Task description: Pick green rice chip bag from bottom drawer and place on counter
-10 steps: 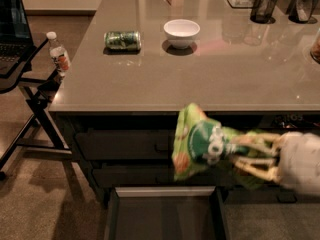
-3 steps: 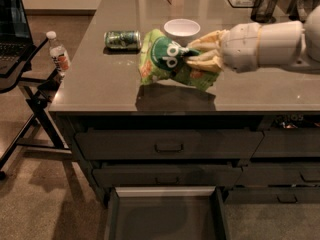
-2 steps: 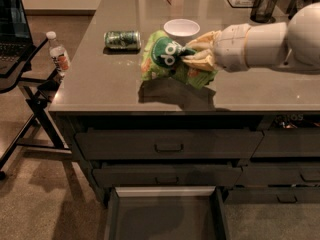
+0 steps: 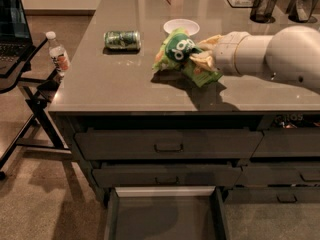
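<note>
The green rice chip bag (image 4: 180, 54) rests on or just above the counter (image 4: 125, 89), near its middle, in front of a white bowl. My gripper (image 4: 201, 54) reaches in from the right and is shut on the bag's right side. The bag leans over to the left, its dark green round logo facing up. The bottom drawer (image 4: 165, 216) stands pulled open below, its dark inside empty.
A green drink can (image 4: 122, 39) lies on its side left of the bag. A white bowl (image 4: 181, 26) sits just behind it. Dark cups (image 4: 263, 5) stand at the back right. A water bottle (image 4: 57, 52) and a laptop stand are off the counter's left edge.
The bag came up from in front of the drawers onto the counter. Over the last second it has moved a little to the right, still held.
</note>
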Robot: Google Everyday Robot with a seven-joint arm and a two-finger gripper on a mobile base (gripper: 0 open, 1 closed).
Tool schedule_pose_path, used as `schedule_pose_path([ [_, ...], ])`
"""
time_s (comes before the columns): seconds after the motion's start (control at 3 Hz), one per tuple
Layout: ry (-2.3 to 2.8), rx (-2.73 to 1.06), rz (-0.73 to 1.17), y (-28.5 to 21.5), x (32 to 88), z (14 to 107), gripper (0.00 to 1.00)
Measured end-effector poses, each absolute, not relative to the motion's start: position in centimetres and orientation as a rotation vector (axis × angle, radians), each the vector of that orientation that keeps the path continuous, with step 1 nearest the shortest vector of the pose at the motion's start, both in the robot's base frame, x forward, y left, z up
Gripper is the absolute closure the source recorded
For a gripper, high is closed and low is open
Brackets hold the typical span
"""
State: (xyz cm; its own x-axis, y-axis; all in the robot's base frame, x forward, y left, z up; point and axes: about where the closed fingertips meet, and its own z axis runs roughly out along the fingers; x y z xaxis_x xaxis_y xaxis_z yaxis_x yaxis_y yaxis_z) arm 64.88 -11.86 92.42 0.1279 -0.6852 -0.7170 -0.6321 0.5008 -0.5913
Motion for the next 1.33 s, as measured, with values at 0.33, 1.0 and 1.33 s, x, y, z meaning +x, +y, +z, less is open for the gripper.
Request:
schedule_pose_path([
  [0.33, 1.588, -1.064, -0.083, -13.43, 66.73, 92.04, 1.00],
  [1.0, 1.590, -1.043, -0.087, -13.69, 66.99, 92.21, 0.61],
  [1.33, 1.590, -1.044, -0.087, -13.69, 66.99, 92.22, 0.37],
])
